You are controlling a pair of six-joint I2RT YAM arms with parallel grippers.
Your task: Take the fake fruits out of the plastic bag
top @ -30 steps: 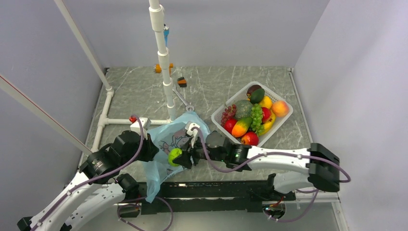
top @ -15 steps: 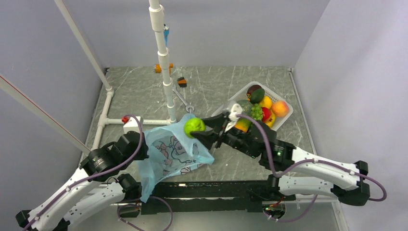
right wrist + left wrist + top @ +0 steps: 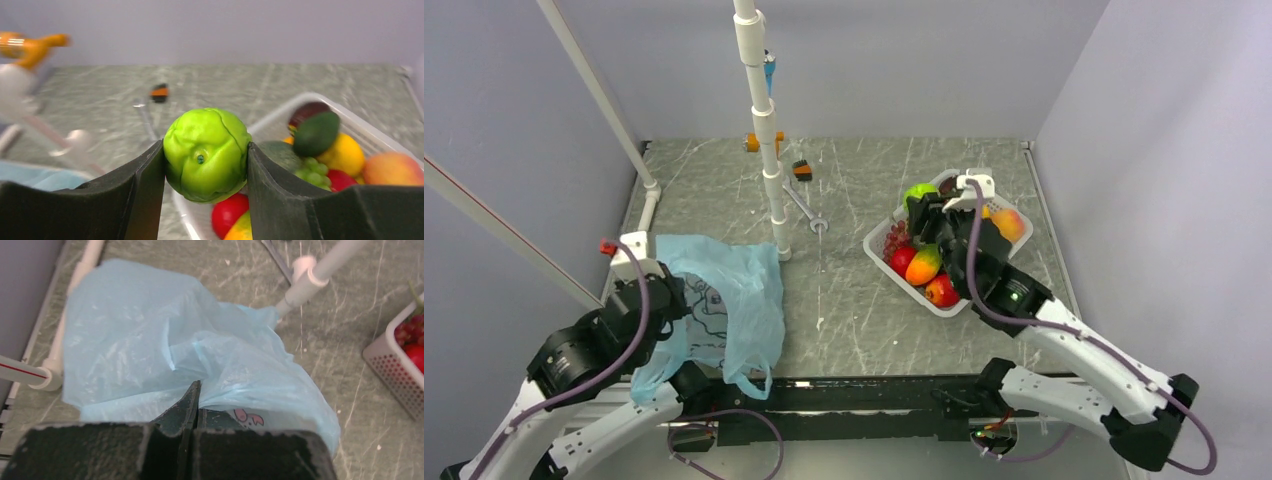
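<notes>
The light-blue plastic bag [image 3: 724, 300] hangs limp at the left, pinched by my left gripper [image 3: 664, 300], which is shut on its film; the bag [image 3: 190, 355] fills the left wrist view. My right gripper [image 3: 921, 200] is shut on a lime-green ball [image 3: 919, 191], held above the back left rim of the white basket [image 3: 874, 240]. In the right wrist view the lime-green ball [image 3: 207, 154] sits squeezed between both fingers [image 3: 145, 185]. The basket holds a dark green avocado [image 3: 316, 133], green grapes [image 3: 312, 170], an orange peach [image 3: 392, 169] and an orange-green mango [image 3: 924, 264].
A white pipe post [image 3: 764, 130] stands at the table's middle, with pipe rails [image 3: 642, 205] running along the left. Small orange and black tools [image 3: 801, 170] lie at the back. A metal wrench [image 3: 804, 210] lies near the post's foot. Red apples [image 3: 942, 290] fill the basket's near corner.
My right gripper has carried the lime-green ball from the bag's mouth rightwards and back to above the basket. My left gripper has pulled the bag leftwards and it now hangs flatter.
</notes>
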